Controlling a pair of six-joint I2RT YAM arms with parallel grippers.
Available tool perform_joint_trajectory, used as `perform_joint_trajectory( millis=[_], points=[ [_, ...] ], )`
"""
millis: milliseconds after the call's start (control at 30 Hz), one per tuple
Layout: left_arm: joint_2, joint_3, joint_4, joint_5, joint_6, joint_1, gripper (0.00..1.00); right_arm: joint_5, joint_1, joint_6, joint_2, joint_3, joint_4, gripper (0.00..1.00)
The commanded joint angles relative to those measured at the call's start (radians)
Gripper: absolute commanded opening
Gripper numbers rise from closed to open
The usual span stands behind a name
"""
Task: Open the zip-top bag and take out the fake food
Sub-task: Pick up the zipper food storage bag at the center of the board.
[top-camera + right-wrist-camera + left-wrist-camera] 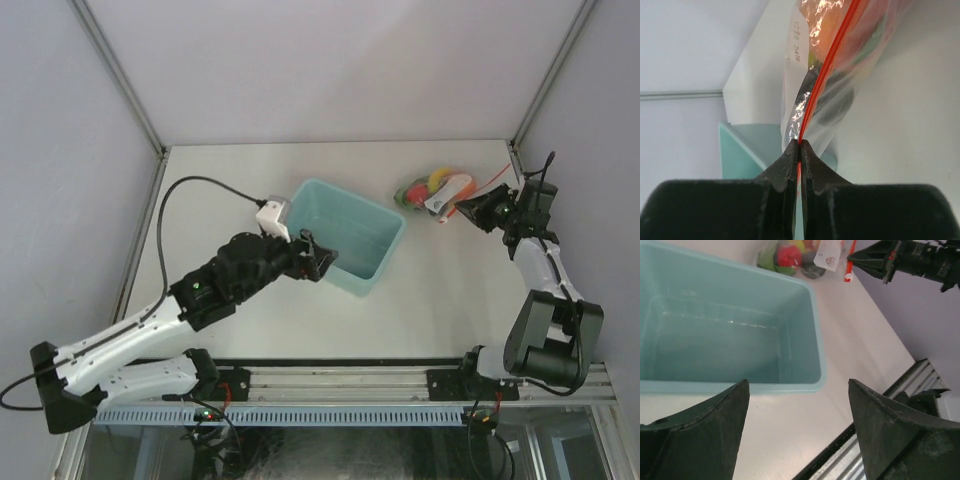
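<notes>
The clear zip-top bag (438, 190) is held up at the back right of the table, its orange-red zip strip (832, 60) running toward me in the right wrist view. Fake food shows through the plastic: a red piece (786, 256), yellow and green pieces (418, 186). My right gripper (470, 211) is shut on the bag's zip edge, the strip pinched between its fingertips (792, 155). My left gripper (318, 258) stands open at the teal bin's near left side, with bare table between its fingers (715, 430).
A light teal rectangular bin (385, 258) sits mid-table, between the two arms, with nothing inside it in the left wrist view. The metal rail (340, 385) runs along the table's near edge. White walls enclose the back and sides.
</notes>
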Motion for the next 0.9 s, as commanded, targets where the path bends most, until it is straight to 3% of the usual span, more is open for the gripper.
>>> perform_joint_trajectory(
  millis=[0, 167, 500, 633, 867],
  points=[
    [0.131, 0.173, -0.095, -0.092, 0.157, -0.049, 0.8, -0.072, -0.014, 0.043, -0.127, -0.002, -0.047, 0.0],
    [0.273, 0.288, -0.066, -0.034, 0.311, -0.072, 0.78, -0.096, -0.018, 0.055, -0.233, -0.002, -0.114, 0.0],
    [0.508, 0.529, -0.205, -0.153, 0.301, -0.138, 0.78, -0.2, 0.024, 0.04, -0.309, 0.011, -0.206, 0.0],
    [0.446, 0.45, -0.114, -0.096, 0.335, -0.138, 0.78, -0.203, 0.146, 0.036, -0.304, 0.052, -0.231, 0.0],
    [0.244, 0.129, 0.235, 0.016, 0.554, -0.138, 0.78, -0.148, 0.355, 0.063, -0.218, 0.159, -0.175, 0.0]
  ],
)
